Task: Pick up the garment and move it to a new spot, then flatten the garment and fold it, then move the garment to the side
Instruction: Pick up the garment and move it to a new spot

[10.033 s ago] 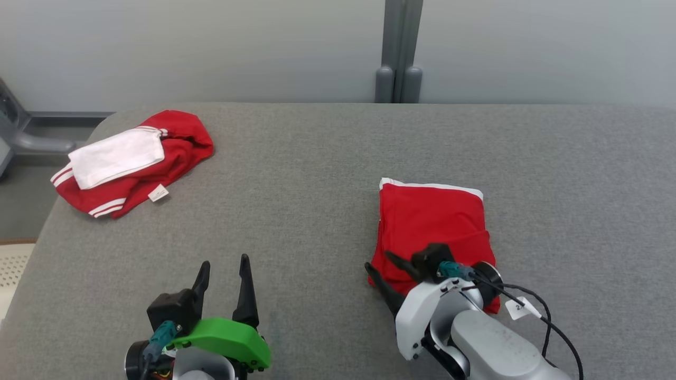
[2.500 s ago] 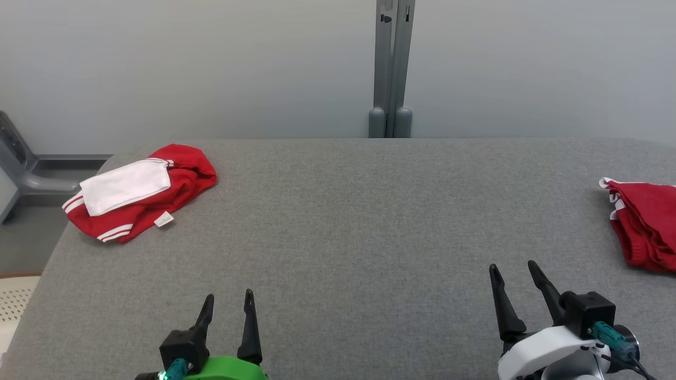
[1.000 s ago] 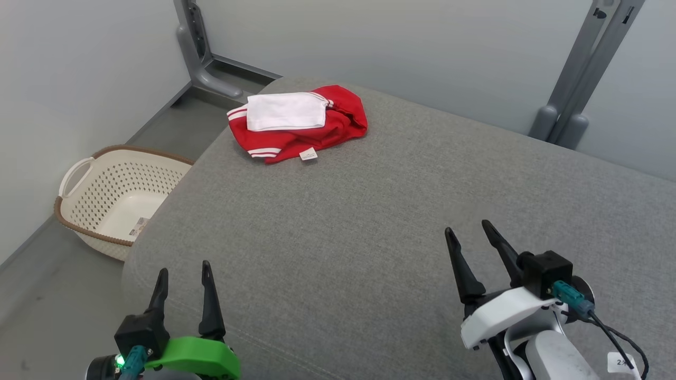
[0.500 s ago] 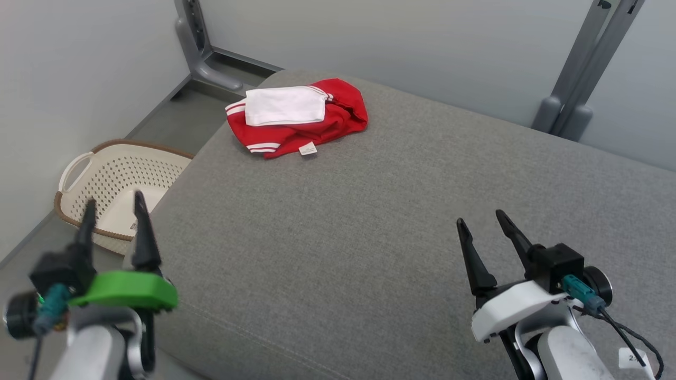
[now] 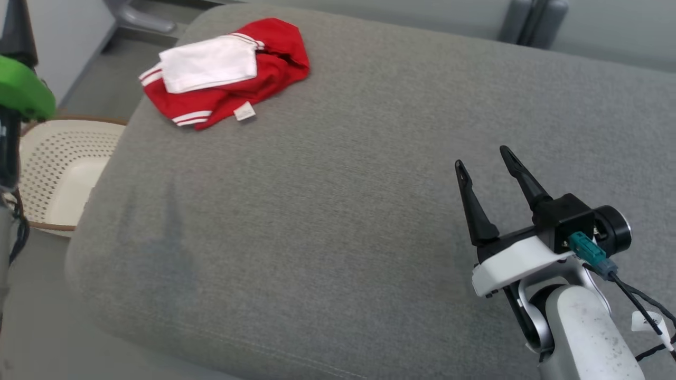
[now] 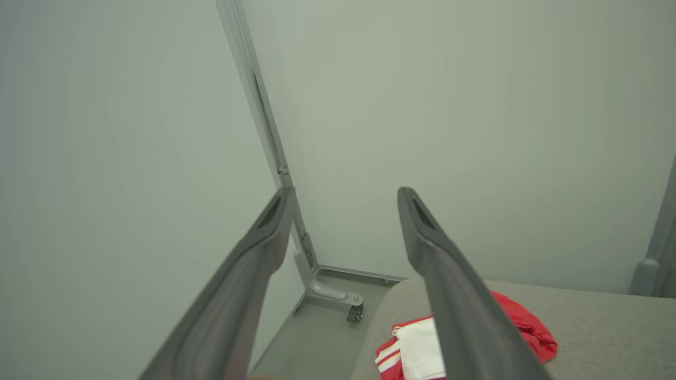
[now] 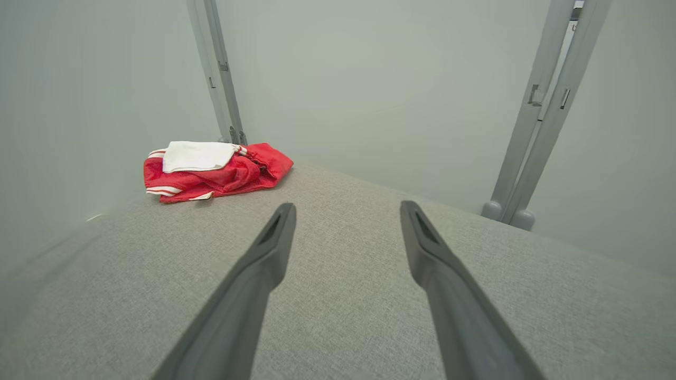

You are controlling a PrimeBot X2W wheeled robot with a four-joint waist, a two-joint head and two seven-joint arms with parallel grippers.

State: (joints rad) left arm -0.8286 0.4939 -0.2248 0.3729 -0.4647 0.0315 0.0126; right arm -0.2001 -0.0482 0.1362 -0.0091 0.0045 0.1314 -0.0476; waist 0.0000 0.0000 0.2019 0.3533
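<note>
The left end effector (image 6: 343, 200) stands wide open and empty. It has swung up from the near edge of the grey fabric-covered tabletop (image 5: 343, 211) and now sits high at the robot's left, aimed at the pale wall. The right end effector (image 5: 482, 158) is just as wide open and empty. It hovers low over bare fabric, a little higher than it was a moment ago. The whole head view has also turned right and tipped down since then, so that is the camera moving, not the cloth.

The crumpled red garment with white stripes and a white panel on top (image 5: 274, 58) lies at the far left corner of the tabletop, well apart from both arms. I'd say the robot is squaring up for the pick-up, with flattening and folding still to come.

The head view adds a cream perforated plastic basket (image 5: 63, 169) on the floor beside the tabletop's left edge. The left wrist view catches a grey metal post foot (image 6: 330, 290) beyond the garment. From the right wrist view I get an open run of fabric up to the low red heap.
</note>
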